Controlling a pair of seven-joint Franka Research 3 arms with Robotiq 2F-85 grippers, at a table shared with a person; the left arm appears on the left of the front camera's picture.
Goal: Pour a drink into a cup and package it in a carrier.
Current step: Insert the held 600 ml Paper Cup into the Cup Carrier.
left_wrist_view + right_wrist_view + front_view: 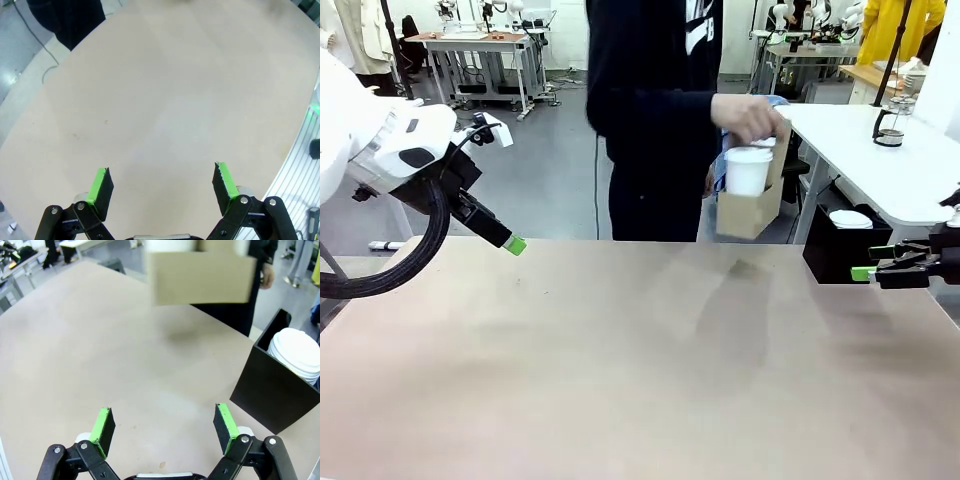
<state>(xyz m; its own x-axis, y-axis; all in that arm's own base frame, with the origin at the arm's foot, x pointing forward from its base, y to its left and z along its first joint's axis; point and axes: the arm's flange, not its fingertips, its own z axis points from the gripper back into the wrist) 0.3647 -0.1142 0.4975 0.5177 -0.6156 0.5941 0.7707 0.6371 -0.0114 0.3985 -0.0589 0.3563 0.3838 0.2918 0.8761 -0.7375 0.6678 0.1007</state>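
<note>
Bare tan table (620,380) fills the near part of the front view. At the left, the left gripper (515,245) hangs above the table's far left part, one green pad showing, nothing in it. At the right edge, the right gripper (865,262) points left, its two green-tipped fingers apart and empty, just in front of a black box (835,255). Beyond the far edge, the person's hand (750,118) holds the carrier (750,212) in the air by its raised panel; the cup (748,170) stands in it, white and lidded. Farther right, on a white table, stands the carafe (890,125); its contents are too small to judge.

Over to the left wrist view: the jaws stand wide open above bare tabletop (165,100), green pads (100,185) clear of everything.

Now the right wrist view: jaws wide open again, fingers (102,427) holding nothing. The brown carrier (200,277) hovers blurred at the top, above the table's far side. At the right sits the black box (265,390), with a stack of white lids (297,355) inside.
</note>
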